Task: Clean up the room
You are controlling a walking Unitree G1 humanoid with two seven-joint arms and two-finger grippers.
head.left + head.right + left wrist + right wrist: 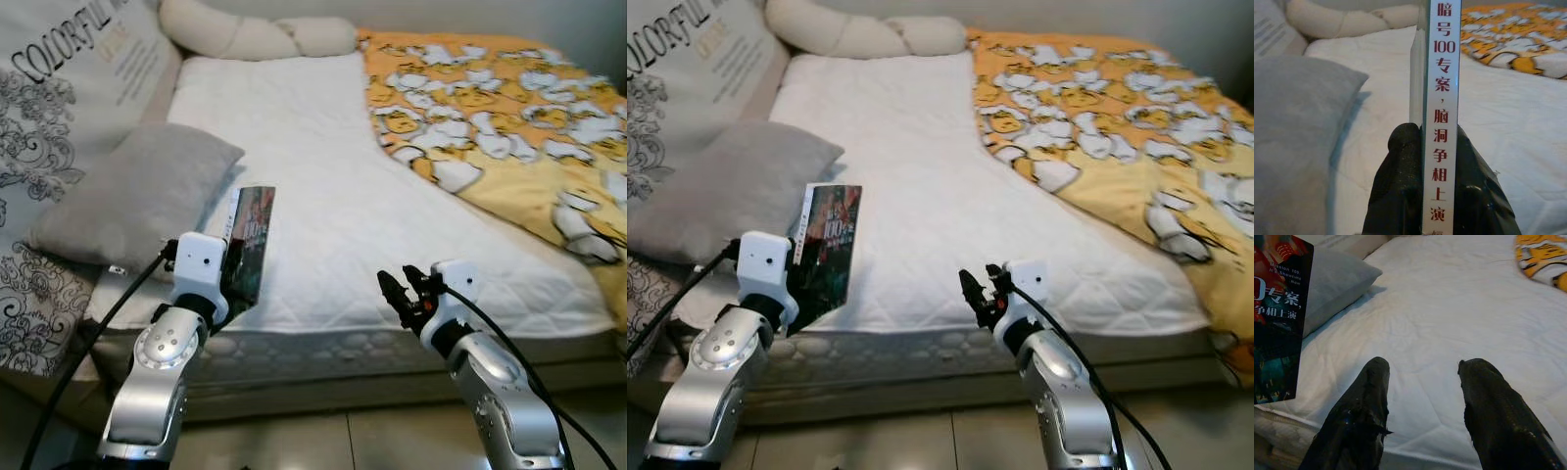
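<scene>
My left gripper (240, 269) is shut on a book (253, 235) with a dark cover and a white spine, held upright over the near left edge of the bed. The left wrist view shows the white spine (1442, 98) with red characters clamped between the two black fingers (1398, 191). My right gripper (397, 291) hovers open at the bed's near edge, right of the book, with nothing between its fingers (1359, 416). The book's cover (1278, 318) stands to one side in the right wrist view.
The bed has a white quilted mattress cover (323, 196). A grey pillow (137, 196) lies at its left, a patterned cushion (59, 88) behind it, a cream bolster (255, 34) at the head. A yellow duck-print blanket (509, 127) covers the right side. Tiled floor (323, 441) lies below.
</scene>
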